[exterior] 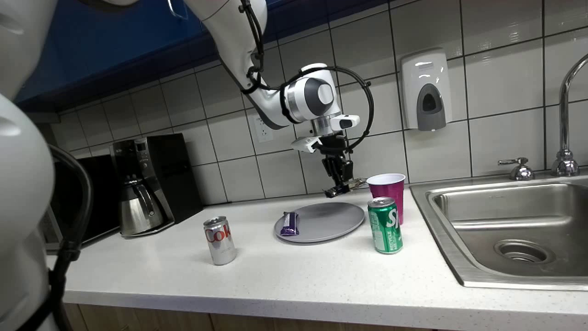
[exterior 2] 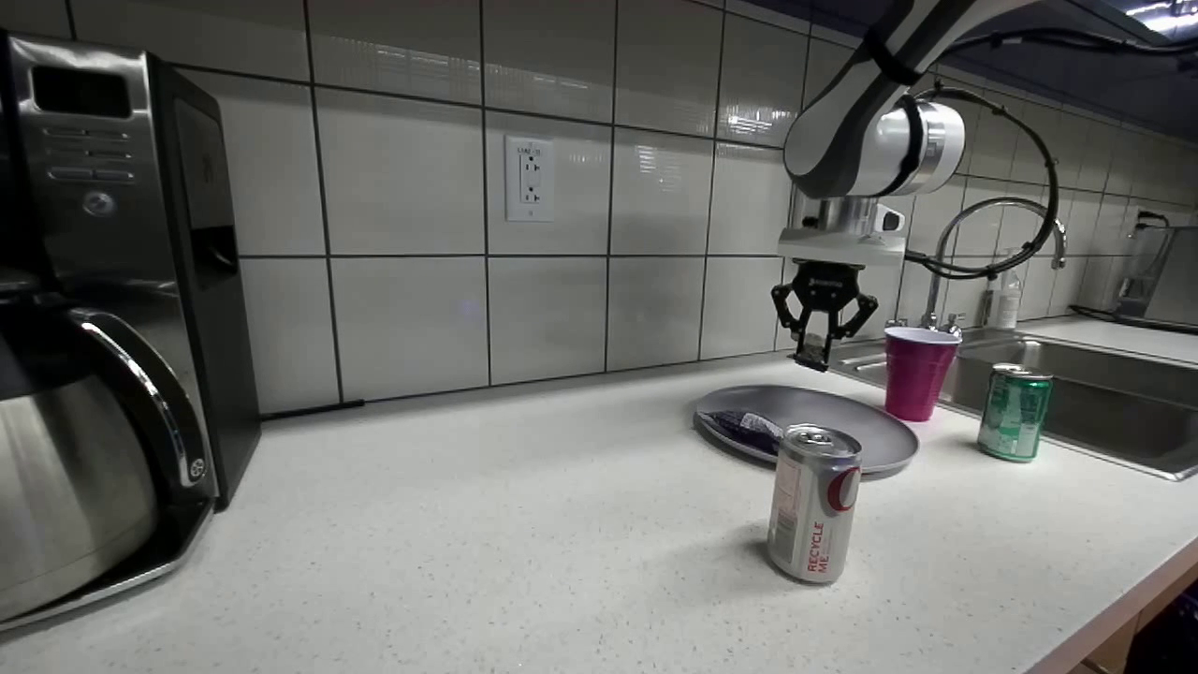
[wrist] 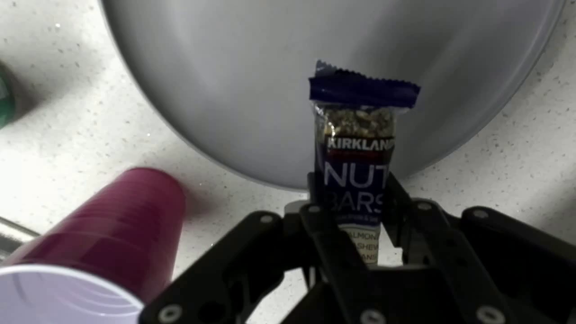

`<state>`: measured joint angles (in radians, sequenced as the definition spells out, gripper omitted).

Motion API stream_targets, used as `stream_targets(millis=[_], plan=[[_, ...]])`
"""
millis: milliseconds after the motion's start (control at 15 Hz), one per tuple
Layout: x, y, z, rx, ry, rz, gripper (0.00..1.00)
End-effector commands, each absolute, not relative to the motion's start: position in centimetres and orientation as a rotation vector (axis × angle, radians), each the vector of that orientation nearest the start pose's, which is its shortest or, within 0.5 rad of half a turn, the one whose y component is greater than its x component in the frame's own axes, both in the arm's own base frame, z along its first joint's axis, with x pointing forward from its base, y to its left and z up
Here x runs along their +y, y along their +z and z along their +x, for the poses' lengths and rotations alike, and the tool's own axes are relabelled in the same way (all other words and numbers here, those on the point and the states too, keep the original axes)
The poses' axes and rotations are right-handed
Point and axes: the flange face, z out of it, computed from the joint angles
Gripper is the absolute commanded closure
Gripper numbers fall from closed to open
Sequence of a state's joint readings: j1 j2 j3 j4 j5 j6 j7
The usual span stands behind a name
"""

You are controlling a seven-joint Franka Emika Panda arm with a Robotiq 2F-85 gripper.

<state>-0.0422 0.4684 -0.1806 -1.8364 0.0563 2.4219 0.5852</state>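
Observation:
My gripper (wrist: 353, 193) is shut on a nut bar (wrist: 357, 148) in a dark blue wrapper, gripped by its sides. The bar's far end reaches over the grey plate (wrist: 252, 90) in the wrist view. In both exterior views the gripper (exterior: 341, 187) (exterior 2: 812, 348) is raised above the counter, near the plate's back edge. A second bar in a purple wrapper (exterior: 289, 224) lies on the plate, also seen as a wrapper (exterior 2: 744, 429) from another angle. A magenta cup (exterior: 388, 193) (exterior 2: 920, 374) (wrist: 121, 225) stands upright beside the plate, close to the gripper.
A green Sprite can (exterior: 385, 227) (exterior 2: 1015, 417) stands in front of the cup. A silver Diet Coke can (exterior: 219, 241) (exterior 2: 814, 510) stands across the plate. A steel sink (exterior: 441, 239) lies beyond the cup. A coffee maker (exterior: 156, 184) (exterior 2: 122, 281) stands by the tiled wall.

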Motion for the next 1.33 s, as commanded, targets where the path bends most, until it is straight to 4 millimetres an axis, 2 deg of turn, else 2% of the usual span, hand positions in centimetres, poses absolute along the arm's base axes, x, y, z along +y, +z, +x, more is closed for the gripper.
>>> stream_targets(millis=[0, 733, 1267], plan=[[-15.3, 30.1, 65.5, 1.225, -0.191, -2.892, 0.92], [-18.6, 28.9, 68.6, 1.217, -0.144, -2.909, 0.92], [-20.1, 27.6, 71.2, 1.209, -0.099, -2.905, 0.92]])
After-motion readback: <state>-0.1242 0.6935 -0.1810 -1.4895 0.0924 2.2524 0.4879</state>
